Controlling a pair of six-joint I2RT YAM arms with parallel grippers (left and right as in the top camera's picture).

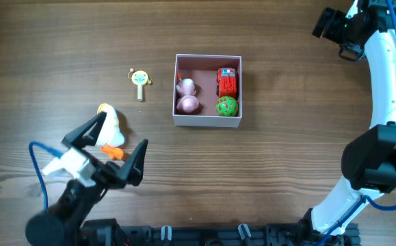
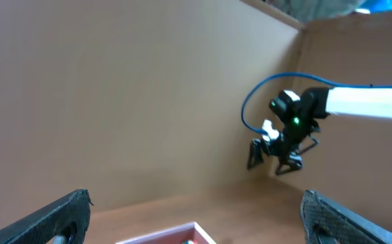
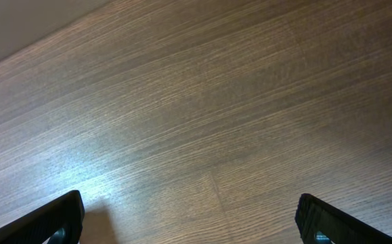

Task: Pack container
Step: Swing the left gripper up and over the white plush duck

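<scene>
**Overhead.** The container (image 1: 208, 124) sits mid-table, open side up. Pink toys (image 1: 189, 104) fill its left side, and a red toy (image 1: 227, 81) and a green ball (image 1: 226, 106) fill its right. The bare strip between them looks like room for more. Two toys lie outside, to its left: a rattle (image 1: 140, 79) and a duck (image 1: 113, 126). The left gripper (image 1: 124, 131) hovers about the duck with its jaws wide apart, not yet lined up to take it. It does not touch the duck. The right gripper (image 1: 325, 24) is at the far right corner, well apart from every toy, presumably so that the way stays free.

**Left wrist.** The fingers (image 2: 53, 220) are spread to the frame's edges with nothing between them. The camera looks level across the table and catches only the container's corner and the right arm (image 2: 365, 102) beyond.

**Right wrist.** The fingers (image 3: 53, 220) are likewise spread, holding nothing, over bare table (image 3: 202, 122).
</scene>
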